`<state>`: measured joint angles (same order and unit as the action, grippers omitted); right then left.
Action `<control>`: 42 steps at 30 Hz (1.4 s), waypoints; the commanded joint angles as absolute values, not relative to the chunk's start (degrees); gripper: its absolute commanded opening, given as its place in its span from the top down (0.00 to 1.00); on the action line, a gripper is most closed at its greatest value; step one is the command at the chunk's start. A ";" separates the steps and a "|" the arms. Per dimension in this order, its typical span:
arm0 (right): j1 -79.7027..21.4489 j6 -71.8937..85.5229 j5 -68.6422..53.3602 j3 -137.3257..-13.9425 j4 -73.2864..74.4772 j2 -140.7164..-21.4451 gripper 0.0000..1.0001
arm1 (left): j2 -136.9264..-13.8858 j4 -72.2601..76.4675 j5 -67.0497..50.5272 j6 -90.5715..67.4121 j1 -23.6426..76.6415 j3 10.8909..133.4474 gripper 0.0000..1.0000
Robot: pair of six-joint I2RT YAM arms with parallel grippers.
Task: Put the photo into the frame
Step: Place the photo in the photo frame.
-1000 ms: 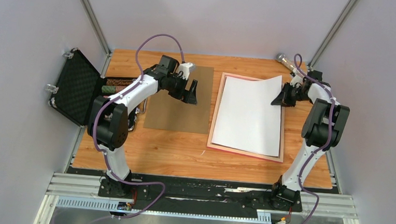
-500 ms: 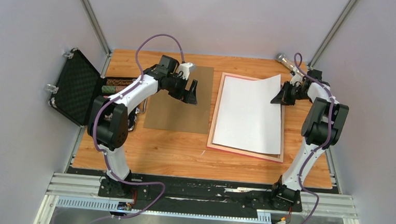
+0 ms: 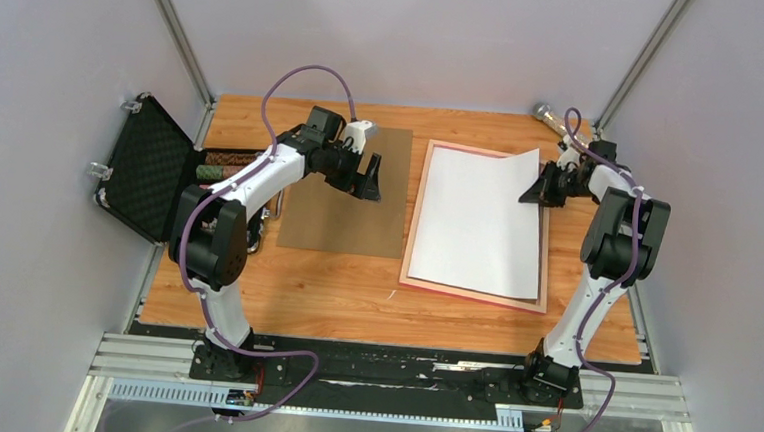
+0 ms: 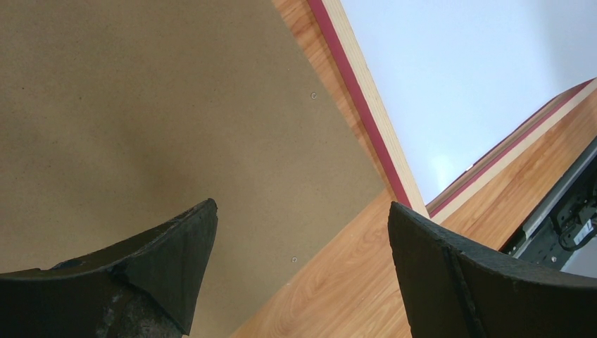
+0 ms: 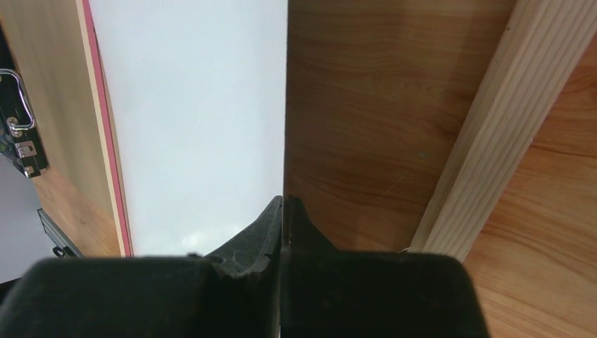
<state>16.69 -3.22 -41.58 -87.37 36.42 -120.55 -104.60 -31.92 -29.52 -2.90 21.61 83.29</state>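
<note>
The photo lies over the frame at the right of the table, showing a plain white side. Its far right corner is lifted off the frame. My right gripper is shut on that raised edge; in the right wrist view the photo runs edge-on into the closed gripper, above the frame's pale rail. My left gripper hangs open over the right edge of the brown backing board, with nothing between its fingers. In the left wrist view that gripper is over the board, next to the frame's pink rail.
An open black case stands at the table's left edge. A shiny cylinder lies at the back right corner. Grey walls close in both sides and the back. Bare wood shows along the front of the table.
My right gripper has shifted slightly left with the photo's corner, drawing the sheet's right edge a little inward. The left arm has not moved.
</note>
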 commanded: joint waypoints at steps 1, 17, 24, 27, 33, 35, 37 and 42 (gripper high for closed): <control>16.37 -1.53 -41.59 -85.88 32.29 -117.66 1.00 | -104.46 -30.41 -30.18 -2.64 21.45 83.09 0.02; 16.61 -2.12 -40.43 -84.22 31.53 -116.53 1.00 | -104.30 -30.58 -30.22 -2.42 21.44 82.88 0.02; 16.90 -2.14 -40.04 -83.51 31.03 -116.32 0.98 | -104.33 -30.46 -30.31 -2.55 21.45 82.81 0.02; 17.03 -2.14 -39.86 -83.45 31.07 -116.28 0.98 | -104.34 -30.45 -30.27 -2.55 21.45 82.71 0.02; 17.14 -2.09 -39.83 -83.60 30.94 -116.17 0.97 | -104.28 -30.50 -30.38 -2.55 21.45 82.77 0.02; 17.14 -2.02 -39.75 -83.74 30.94 -116.17 0.97 | -104.32 -30.50 -30.41 -2.55 21.45 82.79 0.02; 17.14 -2.03 -39.73 -83.84 30.94 -116.08 0.97 | -104.37 -30.50 -30.31 -2.50 21.45 82.80 0.02; 17.29 -2.05 -39.51 -83.90 30.92 -115.72 0.98 | -104.32 -30.49 -30.27 -2.55 21.45 82.80 0.02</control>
<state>16.93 -2.42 -39.86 -83.50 32.91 -119.00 -104.60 -31.92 -29.52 -2.90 21.61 82.94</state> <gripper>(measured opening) 0.025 0.982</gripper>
